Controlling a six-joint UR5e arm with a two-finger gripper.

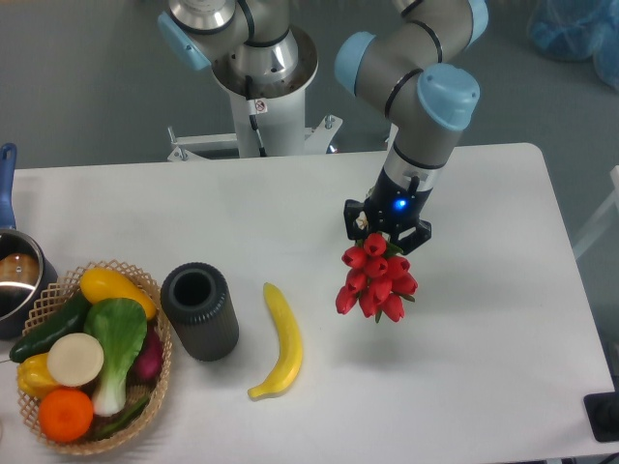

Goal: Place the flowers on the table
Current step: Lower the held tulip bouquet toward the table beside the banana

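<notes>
- The pincer [388, 230] is gripping the flowers [377, 279] by the stem end, its jaws closed around the bunch.
- The red buds are hanging below it, over the right-center of the white surface [484, 348]; whether they are touching it cannot be told.
- A banana [279, 342] is lying left of the flowers, apart from them.
- A dark cup [199, 310] is standing beside the banana.
- A basket [145, 406] of vegetables is sitting at the left edge.
</notes>
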